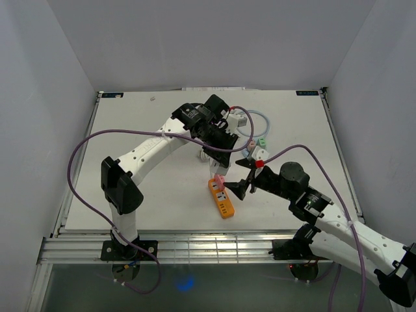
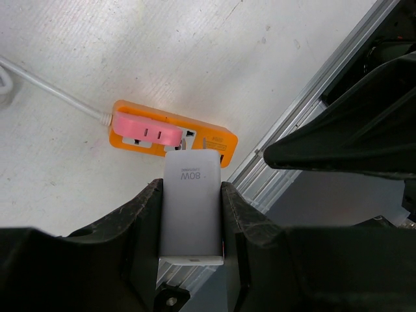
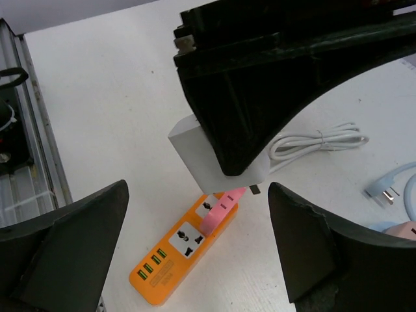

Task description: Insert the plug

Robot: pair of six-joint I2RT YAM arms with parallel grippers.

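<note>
- The left pincer (image 2: 192, 190) is closed on a white charger plug (image 2: 192, 211). One black finger presses each long side of the plug.
- The plug reads "80W" on its face. In the right wrist view, a metal prong (image 3: 254, 190) sticks out of its lower end into open air, not in any socket.
- The plug hangs well above an orange power strip (image 1: 221, 198), over the end where the strip's cord comes out.
- The power strip lies flat on the white counter (image 1: 143, 195), near the counter's front edge and between the two arms.
- A pink plug (image 2: 145, 132) already sits in the strip. Whether it and the white plug touch cannot be told.
- The right pincer (image 1: 242, 185) hovers just to the right of the strip. Its fingers are spread wide and hold nothing.
- Farther back on the counter lie a bundled white cable (image 3: 316, 140) and a pale blue plug (image 3: 385, 190) with its looped cord.
</note>
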